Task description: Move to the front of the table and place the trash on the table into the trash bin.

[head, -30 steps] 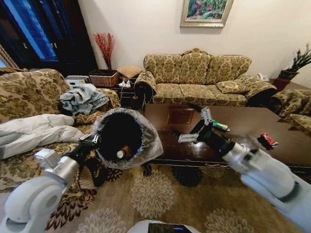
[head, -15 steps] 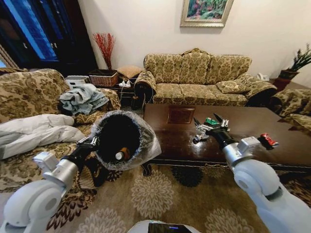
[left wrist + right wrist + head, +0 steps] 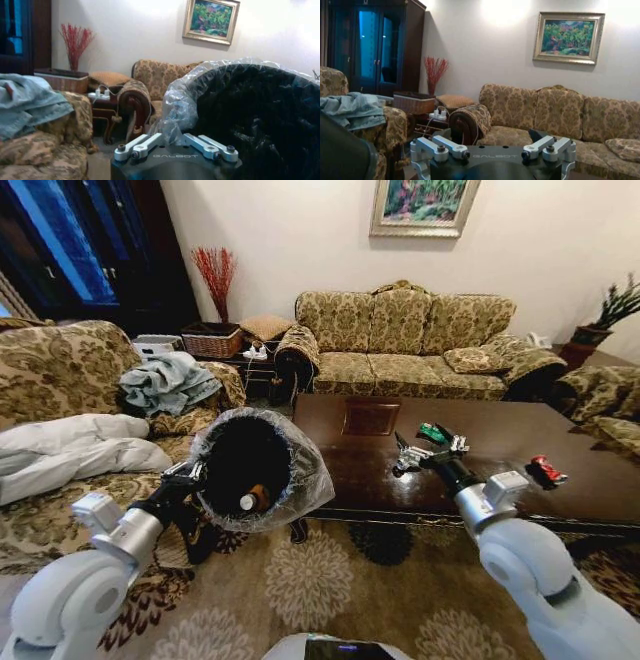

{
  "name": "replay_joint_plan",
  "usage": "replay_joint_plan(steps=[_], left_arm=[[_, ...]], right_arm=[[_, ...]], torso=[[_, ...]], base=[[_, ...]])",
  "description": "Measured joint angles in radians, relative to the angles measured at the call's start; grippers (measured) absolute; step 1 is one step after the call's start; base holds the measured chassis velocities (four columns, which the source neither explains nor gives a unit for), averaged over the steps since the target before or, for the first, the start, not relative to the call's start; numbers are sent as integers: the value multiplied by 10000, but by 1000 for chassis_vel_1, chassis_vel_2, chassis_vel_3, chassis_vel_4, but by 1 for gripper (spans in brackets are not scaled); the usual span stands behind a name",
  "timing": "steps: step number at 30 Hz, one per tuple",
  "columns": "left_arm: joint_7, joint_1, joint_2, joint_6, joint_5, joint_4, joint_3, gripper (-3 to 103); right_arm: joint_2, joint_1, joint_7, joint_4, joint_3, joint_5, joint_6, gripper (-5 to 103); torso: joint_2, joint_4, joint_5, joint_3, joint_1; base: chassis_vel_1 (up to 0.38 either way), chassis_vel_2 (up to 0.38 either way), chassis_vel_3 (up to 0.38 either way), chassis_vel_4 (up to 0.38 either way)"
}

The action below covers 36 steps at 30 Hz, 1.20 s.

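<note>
Trash still on the coffee table (image 3: 520,480): a green wrapper (image 3: 433,432) right of centre in the head view, and a crushed red can (image 3: 548,470) near the right edge. The right tool (image 3: 428,451) hovers just in front of the wrapper, fingers spread and holding nothing. At lower left, the left tool (image 3: 187,477) is clenched on the rim of the trash bin (image 3: 255,465), tipped toward the camera, with a small bottle (image 3: 254,499) inside.
</note>
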Motion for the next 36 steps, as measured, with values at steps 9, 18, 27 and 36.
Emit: replay_joint_plan(steps=[9,18,27,36], left_arm=[[134,73,-207,-78,38,3,-4,2],[161,338,-468,-69,87,7,47,2],[153,417,-573,-81,205,6,58,2],[283,439,-807,-90,500,4,187,2]], right_arm=[[220,-419,-8,-29,47,-220,27,100],[496,-496,-44,-560,19,-439,119,100],[862,-293,-593,-1534,-337,-883,798,100],[862,27,-499,-2169,-335,-974,648,100]], torso=[[1,-2,3,0,0],[2,1,1,0,-1],[2,-2,4,0,0],[1,-1,-4,0,-1]], base=[[-279,-272,277,257],[-341,-353,335,333],[-341,-345,357,335],[-84,-100,80,83]])
